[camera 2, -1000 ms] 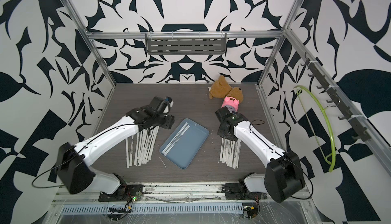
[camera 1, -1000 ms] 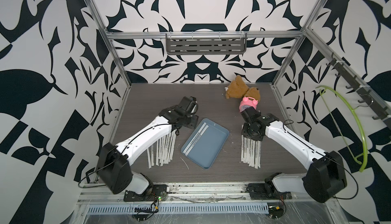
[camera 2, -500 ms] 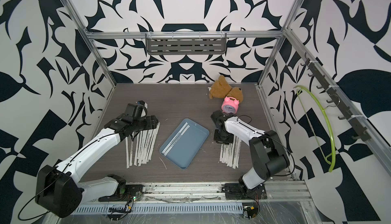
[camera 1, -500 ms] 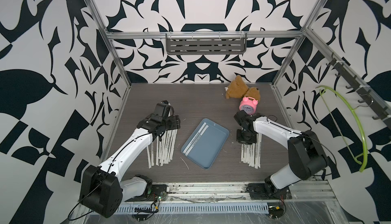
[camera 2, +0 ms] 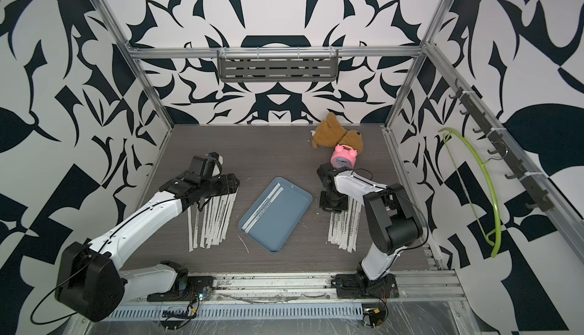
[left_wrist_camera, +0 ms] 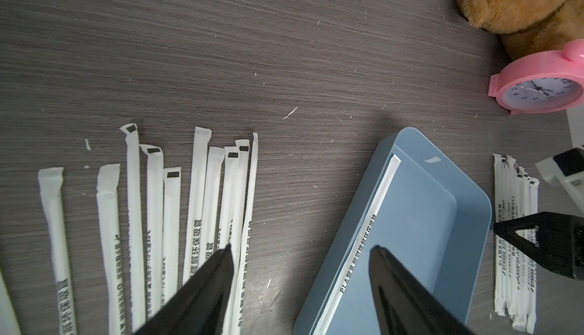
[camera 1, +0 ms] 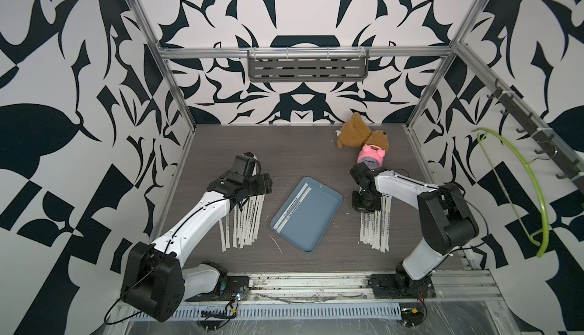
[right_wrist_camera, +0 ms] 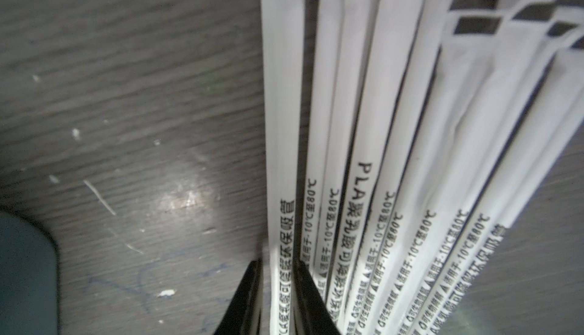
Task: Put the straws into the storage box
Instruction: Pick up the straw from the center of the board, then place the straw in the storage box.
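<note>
The storage box (camera 1: 316, 222) (camera 2: 281, 222) is a blue-grey tray lying at an angle in mid-table, with two straws (camera 1: 292, 205) (left_wrist_camera: 369, 222) along one long side. More straws lie in a left pile (camera 1: 245, 222) (camera 2: 211, 222) and a right pile (camera 1: 376, 226) (camera 2: 343, 226). My left gripper (left_wrist_camera: 301, 249) (camera 1: 259, 188) is open above the gap between the left pile and the tray, holding nothing. My right gripper (right_wrist_camera: 278, 264) (camera 1: 366, 205) is down on the right pile's far end, closing on the outermost straw (right_wrist_camera: 281, 159), which still lies flat.
A brown teddy bear (camera 1: 357, 134) and a pink alarm clock (camera 1: 371, 158) stand at the back right, just behind my right arm. A thin white sliver (camera 1: 275, 243) lies near the tray's front corner. A grey slotted shelf (camera 1: 308, 68) hangs on the back wall.
My left gripper has drawn back from the tray's far corner to the far end of the left pile. The right arm has folded its elbow upward, and its jaws have narrowed onto a straw.
</note>
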`<state>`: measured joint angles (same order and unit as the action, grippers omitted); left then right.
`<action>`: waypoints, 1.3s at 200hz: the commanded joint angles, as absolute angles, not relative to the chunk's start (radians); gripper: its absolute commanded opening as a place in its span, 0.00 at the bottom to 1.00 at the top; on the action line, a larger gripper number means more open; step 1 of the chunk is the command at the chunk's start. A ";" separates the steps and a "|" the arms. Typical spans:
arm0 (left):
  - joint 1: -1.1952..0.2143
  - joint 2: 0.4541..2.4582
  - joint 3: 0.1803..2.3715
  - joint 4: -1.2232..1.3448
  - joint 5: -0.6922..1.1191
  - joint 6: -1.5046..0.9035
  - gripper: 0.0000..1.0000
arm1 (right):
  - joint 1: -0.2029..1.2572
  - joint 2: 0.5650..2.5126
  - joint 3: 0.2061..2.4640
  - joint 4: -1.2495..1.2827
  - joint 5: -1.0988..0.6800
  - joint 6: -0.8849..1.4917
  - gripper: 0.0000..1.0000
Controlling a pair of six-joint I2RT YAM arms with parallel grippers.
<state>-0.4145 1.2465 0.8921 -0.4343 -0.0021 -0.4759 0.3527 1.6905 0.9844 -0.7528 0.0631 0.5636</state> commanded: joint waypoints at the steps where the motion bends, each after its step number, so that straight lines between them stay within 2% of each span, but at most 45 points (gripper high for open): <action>1: -0.414 1.252 0.884 -0.424 0.015 -0.482 0.74 | 0.349 1.691 1.008 -0.750 0.064 0.543 0.20; 57: -0.414 1.250 0.874 -0.424 0.024 -0.485 0.74 | 0.354 1.662 0.970 -0.744 0.064 0.577 0.12; 110: -0.414 1.241 0.876 -0.438 0.006 -0.475 0.74 | 0.407 1.515 0.988 -0.823 0.076 0.735 0.09; 134: -0.414 1.207 0.860 -0.449 -0.032 -0.459 0.74 | 0.488 1.436 1.031 -0.884 0.106 0.884 0.06; 160: -0.414 1.189 0.821 -0.418 -0.022 -0.472 0.73 | 0.654 1.416 1.109 -0.916 0.176 1.126 0.05; 179: -0.414 1.193 0.815 -0.422 -0.013 -0.481 0.73 | 0.771 1.469 1.177 -0.864 0.246 1.287 0.04; 203: -0.414 1.177 0.803 -0.417 -0.026 -0.483 0.73 | 0.879 1.629 1.290 -0.820 0.283 1.396 0.04; 260: -0.414 1.128 0.775 -0.432 -0.051 -0.465 0.73 | 0.908 1.844 1.368 -0.720 0.223 1.440 0.04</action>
